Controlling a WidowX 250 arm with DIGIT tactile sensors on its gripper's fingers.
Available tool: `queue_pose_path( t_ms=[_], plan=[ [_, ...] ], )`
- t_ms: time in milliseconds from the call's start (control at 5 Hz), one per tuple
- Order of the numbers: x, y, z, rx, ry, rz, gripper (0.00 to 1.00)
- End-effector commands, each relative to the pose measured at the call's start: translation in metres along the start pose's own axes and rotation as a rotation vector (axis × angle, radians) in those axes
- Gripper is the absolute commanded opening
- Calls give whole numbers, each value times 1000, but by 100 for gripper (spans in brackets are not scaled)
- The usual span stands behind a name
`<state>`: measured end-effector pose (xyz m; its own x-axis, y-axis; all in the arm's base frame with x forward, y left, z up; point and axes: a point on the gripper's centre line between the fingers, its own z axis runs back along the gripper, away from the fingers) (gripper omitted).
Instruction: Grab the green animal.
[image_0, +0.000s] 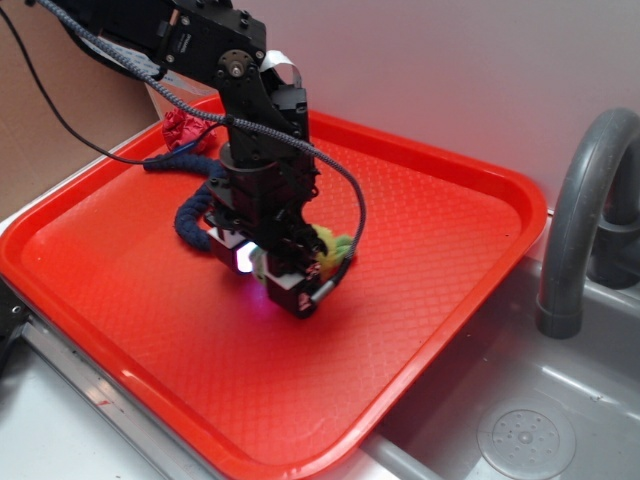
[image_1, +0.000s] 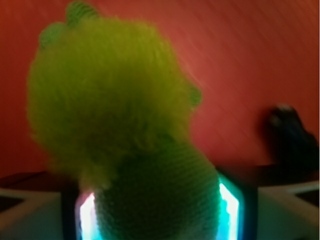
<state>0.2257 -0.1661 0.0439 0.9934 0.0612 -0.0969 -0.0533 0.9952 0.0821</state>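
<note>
A black robot arm reaches down over a red tray (image_0: 430, 260) set beside a grey sink (image_0: 520, 420). Its gripper (image_0: 272, 275) is closed around the green turtle toy (image_0: 335, 248), near the middle of the tray. From the side, only a tuft of yellow-green fuzz shows past the fingers; the rest of the toy is hidden. The wrist camera is blurred and almost filled by the turtle (image_1: 115, 110), its dull green head wedged between two glowing pads. Whether the toy touches the tray is unclear. A dark blue rope (image_0: 195, 215) lies partly behind the arm, and a red cloth ball (image_0: 183, 128) sits at the far corner.
</note>
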Motion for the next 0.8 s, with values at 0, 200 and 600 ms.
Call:
queue_pose_path(
  t_ms=[0,200,600],
  plan=[
    [-5,83,108,-147,-76,-17,0],
    [1,124,140,-204,-187,6,0],
    [15,154,188,-326,-283,-37,0]
  ],
)
